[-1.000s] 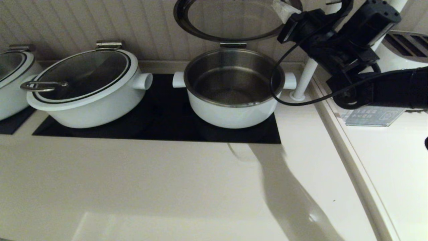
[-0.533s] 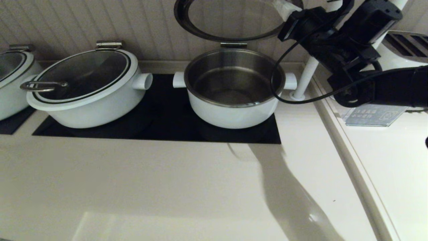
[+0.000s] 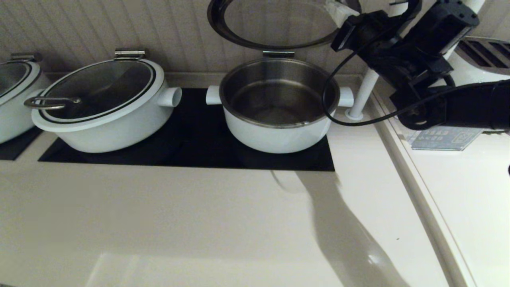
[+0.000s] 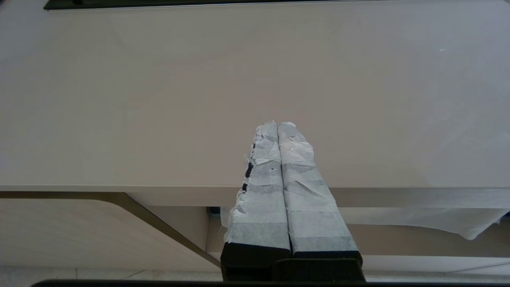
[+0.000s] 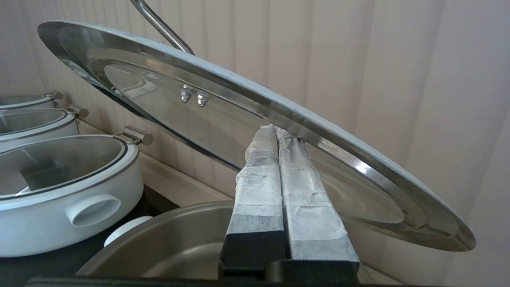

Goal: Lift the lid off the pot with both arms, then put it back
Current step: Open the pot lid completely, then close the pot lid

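Note:
The round white pot (image 3: 275, 135) stands uncovered on the black cooktop, its steel inside bare. Its glass lid (image 3: 275, 20) is tipped up on the steel hinge (image 3: 278, 53) and stands almost upright against the wall. My right gripper (image 3: 335, 11) is shut, and its taped fingertips press on the underside of the lid's steel rim at the right edge. In the right wrist view the lid (image 5: 223, 107) slants above the gripper (image 5: 276, 128) and the pot (image 5: 179, 243). The lid's bar handle (image 5: 159, 26) is on its far side. My left gripper (image 4: 277, 124) is shut and empty over the counter's front edge.
A wider white pot (image 3: 99, 103) with an edge-loop lid sits left on the cooktop (image 3: 191, 151). Another pot (image 3: 12, 91) is at the far left. A white post (image 3: 364, 93) stands right of the pot. My right arm's cable (image 3: 328, 107) loops over the pot's right rim.
The right arm shifts only slightly and the lid stays raised against the fingertips.

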Available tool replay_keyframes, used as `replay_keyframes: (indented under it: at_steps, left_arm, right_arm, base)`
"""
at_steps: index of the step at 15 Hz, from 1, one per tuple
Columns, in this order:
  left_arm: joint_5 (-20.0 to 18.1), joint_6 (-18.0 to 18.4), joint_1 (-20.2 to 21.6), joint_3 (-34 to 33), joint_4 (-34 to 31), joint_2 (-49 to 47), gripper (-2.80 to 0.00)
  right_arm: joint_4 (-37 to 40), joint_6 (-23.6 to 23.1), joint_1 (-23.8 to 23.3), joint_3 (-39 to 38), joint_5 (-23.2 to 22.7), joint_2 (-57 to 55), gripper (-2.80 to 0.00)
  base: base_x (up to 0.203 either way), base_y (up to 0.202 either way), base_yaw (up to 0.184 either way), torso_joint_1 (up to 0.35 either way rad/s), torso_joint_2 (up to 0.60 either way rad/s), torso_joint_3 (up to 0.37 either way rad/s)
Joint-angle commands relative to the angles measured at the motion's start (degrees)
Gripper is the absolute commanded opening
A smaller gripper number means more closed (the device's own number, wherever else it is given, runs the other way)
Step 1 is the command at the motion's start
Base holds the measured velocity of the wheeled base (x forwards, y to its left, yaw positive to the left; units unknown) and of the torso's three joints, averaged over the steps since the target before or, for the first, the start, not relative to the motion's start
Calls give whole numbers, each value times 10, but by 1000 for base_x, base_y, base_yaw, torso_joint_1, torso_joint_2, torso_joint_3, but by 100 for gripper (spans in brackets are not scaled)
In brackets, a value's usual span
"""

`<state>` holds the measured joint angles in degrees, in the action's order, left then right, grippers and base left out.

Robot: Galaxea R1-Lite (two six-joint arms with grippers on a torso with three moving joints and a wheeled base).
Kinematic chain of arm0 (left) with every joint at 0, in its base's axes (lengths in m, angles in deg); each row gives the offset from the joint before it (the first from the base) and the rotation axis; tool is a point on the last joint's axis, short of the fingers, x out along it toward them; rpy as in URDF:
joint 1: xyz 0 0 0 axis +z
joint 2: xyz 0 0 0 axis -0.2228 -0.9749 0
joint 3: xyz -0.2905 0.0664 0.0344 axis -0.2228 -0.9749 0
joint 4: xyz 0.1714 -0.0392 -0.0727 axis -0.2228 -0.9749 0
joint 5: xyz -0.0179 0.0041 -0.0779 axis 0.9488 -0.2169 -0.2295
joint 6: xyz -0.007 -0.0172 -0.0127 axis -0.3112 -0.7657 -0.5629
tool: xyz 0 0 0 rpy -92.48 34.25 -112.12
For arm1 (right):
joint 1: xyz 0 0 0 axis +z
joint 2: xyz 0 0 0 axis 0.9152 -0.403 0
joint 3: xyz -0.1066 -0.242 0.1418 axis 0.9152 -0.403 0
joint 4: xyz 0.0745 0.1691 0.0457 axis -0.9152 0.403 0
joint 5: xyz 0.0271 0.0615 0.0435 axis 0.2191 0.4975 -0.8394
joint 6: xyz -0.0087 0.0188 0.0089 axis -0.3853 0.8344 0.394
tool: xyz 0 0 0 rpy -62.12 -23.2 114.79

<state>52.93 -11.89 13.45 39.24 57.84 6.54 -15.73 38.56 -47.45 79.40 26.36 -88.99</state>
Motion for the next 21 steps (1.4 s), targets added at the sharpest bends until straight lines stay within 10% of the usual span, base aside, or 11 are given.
replay_keyframes:
  at_steps: [1,21]
  left_arm:
    - [0,0,0,0,0,0,-280]
    - [0,0,0,0,0,0,-280]
  right_arm:
    - [-3,0,0,-16,-1,7,-280]
    - [-48,0,0,-206,-1,82,-280]
  base:
    - [0,0,0,0,0,0]
    - [0,0,0,0,0,0]
